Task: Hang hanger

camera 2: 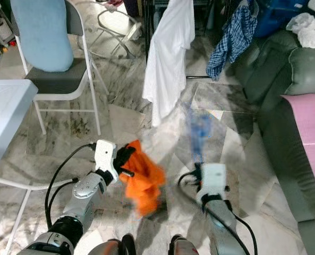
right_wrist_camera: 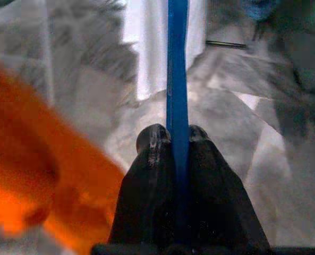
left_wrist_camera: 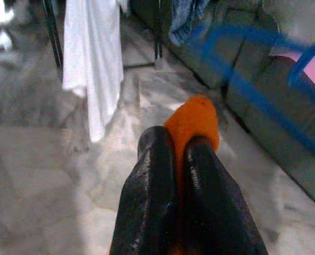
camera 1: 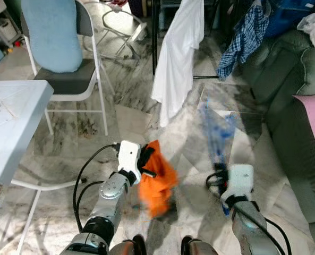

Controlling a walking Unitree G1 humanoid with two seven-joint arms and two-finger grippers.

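Your left gripper (camera 1: 146,166) is clenched on a limp orange cloth garment (camera 1: 157,183); your right gripper (camera 1: 219,171) clamps a thin blue plastic hanger (camera 1: 214,135) above the marble floor (camera 1: 130,119). Light, stiff, slippery: hold it near the hook.

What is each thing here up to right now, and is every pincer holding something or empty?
Left pincer: shut on the orange cloth.
Orange cloth: bunched, dangling above the floor.
Right pincer: shut on the blue plastic hanger.
Blue plastic hanger: held, blurred, pointing forward.
White shirt: hanging from the dark rack.
Blue checked shirt: hanging beside the sofa.
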